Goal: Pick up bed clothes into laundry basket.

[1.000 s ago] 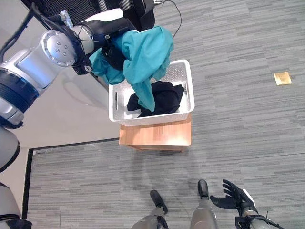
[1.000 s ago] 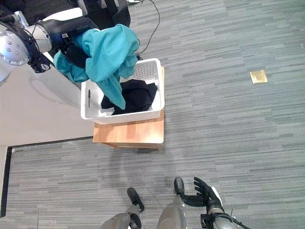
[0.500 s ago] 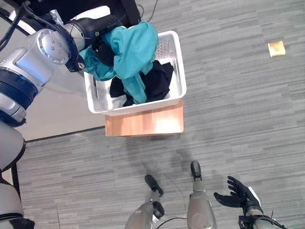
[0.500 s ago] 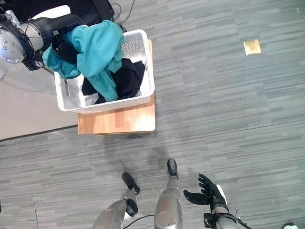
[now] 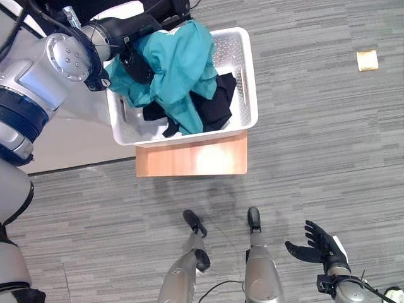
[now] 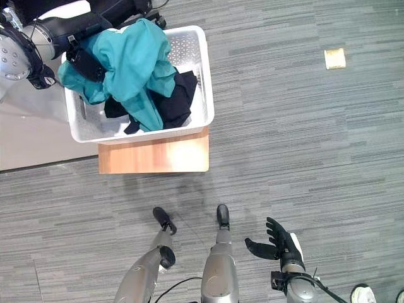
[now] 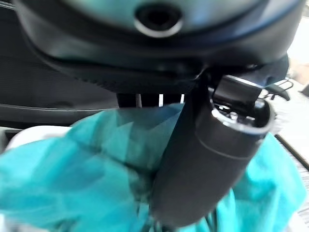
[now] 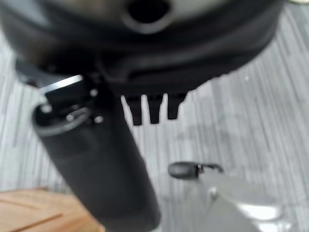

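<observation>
I'm at the drop-off step: my left hand (image 5: pixel 137 66) is over the far-left part of the white basket (image 5: pixel 247 95), dark fingers buried in the teal cloth (image 5: pixel 180 60), so I can't tell for sure if they're curled on it or loose. Teal cloth is bunched around that hand, mostly inside the basket, partly draped over the left rim, lying on top of a black garment (image 5: pixel 214 104). Basket sits on a wooden stool (image 5: pixel 189 161). Next, I reckon: let go, pull the hand clear w/o dragging cloth back out. Right hand (image 5: pixel 319 246) hangs low by my side, fingers spread, holding nothing. Small tan square (image 5: pixel 367 60) on the carpet far right, well apart.
</observation>
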